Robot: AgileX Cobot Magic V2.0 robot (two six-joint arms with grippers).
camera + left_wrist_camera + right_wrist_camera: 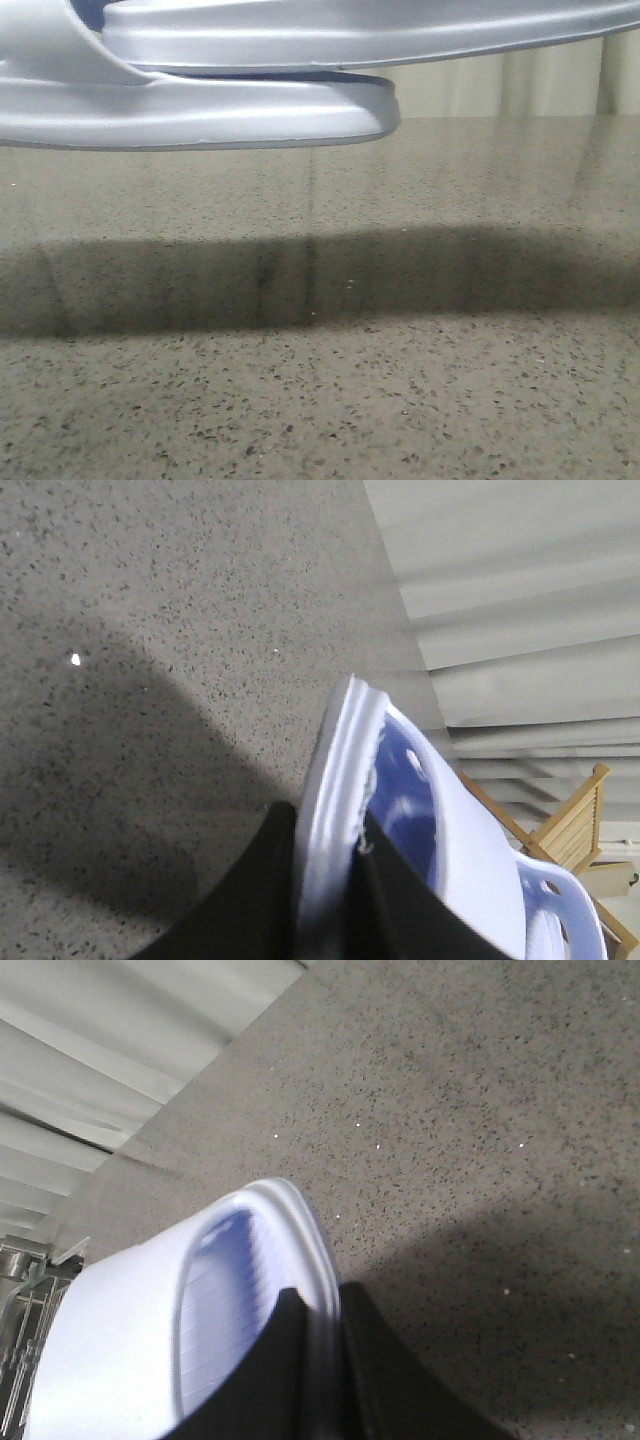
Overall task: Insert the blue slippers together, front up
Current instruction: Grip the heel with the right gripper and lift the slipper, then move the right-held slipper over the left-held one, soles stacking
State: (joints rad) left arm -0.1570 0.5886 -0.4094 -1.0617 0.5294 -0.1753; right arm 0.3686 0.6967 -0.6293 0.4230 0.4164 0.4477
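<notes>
Each pincer is closed on a slipper edge, the left pincer [325, 880] on one slipper [400, 810] and the right pincer [320, 1360] on the other slipper [170, 1330], both held above the counter [400, 400].

Right gripper [318, 1360] has its dark fingers [270, 1370] pinching the pale blue slipper's [130, 1340] edge, above speckled table [480, 1110].

Speckled table [400, 400] (glossy), pale curtain [520, 80], wooden frame [575, 825].
</notes>
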